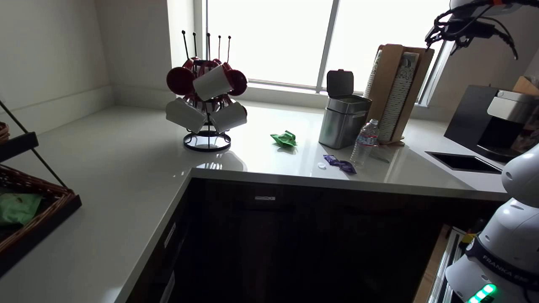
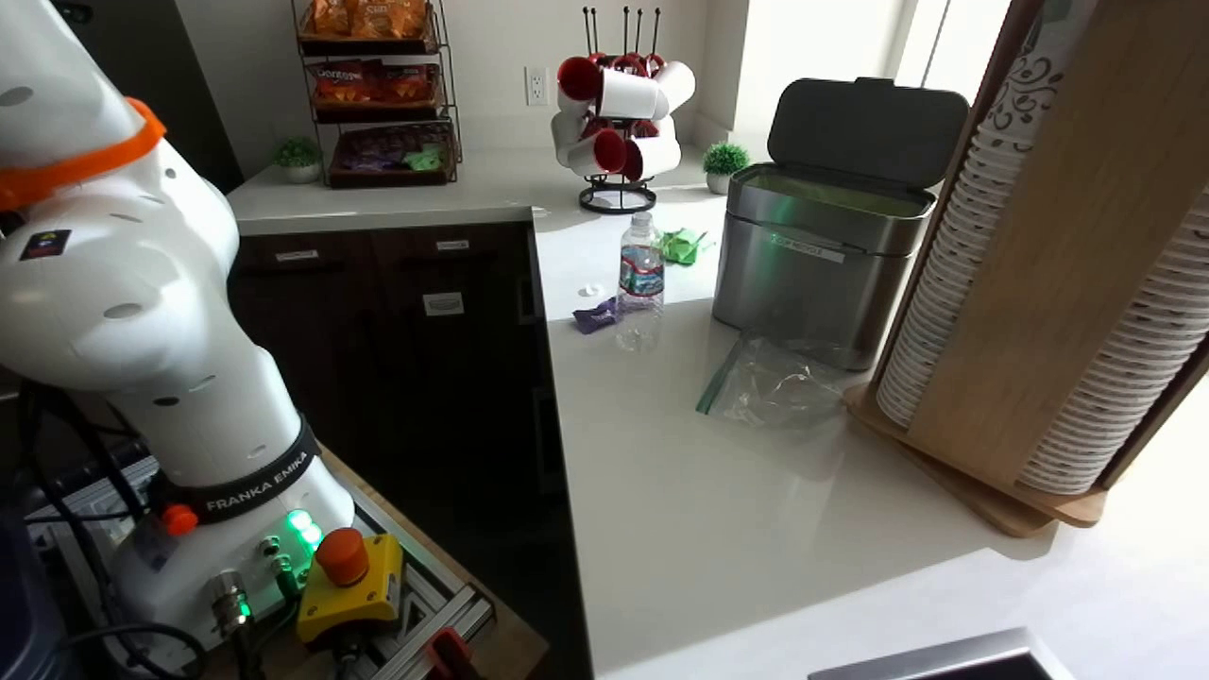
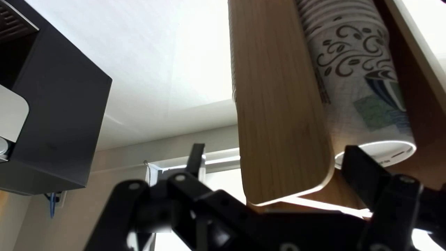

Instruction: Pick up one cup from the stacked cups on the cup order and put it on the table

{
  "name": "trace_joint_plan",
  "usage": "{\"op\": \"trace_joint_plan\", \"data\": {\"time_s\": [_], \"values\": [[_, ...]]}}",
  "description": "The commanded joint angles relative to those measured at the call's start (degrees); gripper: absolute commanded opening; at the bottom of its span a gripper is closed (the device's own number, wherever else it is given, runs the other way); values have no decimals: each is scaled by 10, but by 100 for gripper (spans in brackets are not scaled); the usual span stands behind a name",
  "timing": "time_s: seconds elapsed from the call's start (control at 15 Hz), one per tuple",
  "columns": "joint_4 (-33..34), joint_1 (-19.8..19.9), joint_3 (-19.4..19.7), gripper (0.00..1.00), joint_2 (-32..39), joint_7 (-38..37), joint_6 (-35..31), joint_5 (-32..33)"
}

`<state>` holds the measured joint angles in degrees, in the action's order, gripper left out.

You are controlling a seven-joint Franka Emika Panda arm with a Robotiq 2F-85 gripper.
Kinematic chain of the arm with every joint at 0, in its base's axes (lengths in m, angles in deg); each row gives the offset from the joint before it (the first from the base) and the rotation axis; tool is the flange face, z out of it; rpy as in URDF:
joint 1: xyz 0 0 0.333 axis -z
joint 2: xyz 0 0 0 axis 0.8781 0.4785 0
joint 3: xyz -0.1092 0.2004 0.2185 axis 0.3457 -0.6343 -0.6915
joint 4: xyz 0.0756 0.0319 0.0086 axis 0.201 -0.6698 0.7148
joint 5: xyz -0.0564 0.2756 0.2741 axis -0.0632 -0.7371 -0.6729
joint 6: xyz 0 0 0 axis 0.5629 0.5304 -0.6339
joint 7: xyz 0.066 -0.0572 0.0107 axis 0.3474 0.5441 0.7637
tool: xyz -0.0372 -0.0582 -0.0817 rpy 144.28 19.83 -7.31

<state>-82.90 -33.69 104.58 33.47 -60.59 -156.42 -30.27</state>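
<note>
White paper cups stand base up in tall stacks (image 2: 959, 274) inside a wooden holder (image 2: 1067, 246); both exterior views show them. The top cup (image 3: 352, 59), printed with brown swirls, fills the upper right of the wrist view. My gripper (image 3: 275, 158) is open, with nothing held. One finger (image 3: 195, 160) lies left of the holder's front panel in that view, while the opposite one overlaps the top cup's base rim. From an exterior view my gripper (image 1: 442, 44) hangs high, right of the holder and apart from it. The table (image 2: 642, 453) is the pale countertop beneath.
Beside the holder are a lidded steel canister (image 2: 812, 255), a clear bag (image 2: 774, 382) and a water bottle (image 2: 640, 283). A mug rack (image 1: 208, 141) stands farther along. A coffee machine (image 1: 484, 118) and a dark counter cutout (image 1: 463, 162) lie on the holder's other side.
</note>
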Motion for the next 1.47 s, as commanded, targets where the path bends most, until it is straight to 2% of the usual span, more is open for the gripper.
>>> {"op": "trace_joint_plan", "data": {"time_s": [0.0, 0.67, 1.4], "values": [[-18, -4, -3, 100, -22, -2, -8, -19], [36, -19, -24, 100, 40, -84, 19, -75], [107, -29, -23, 100, 103, -160, 57, -84]]}}
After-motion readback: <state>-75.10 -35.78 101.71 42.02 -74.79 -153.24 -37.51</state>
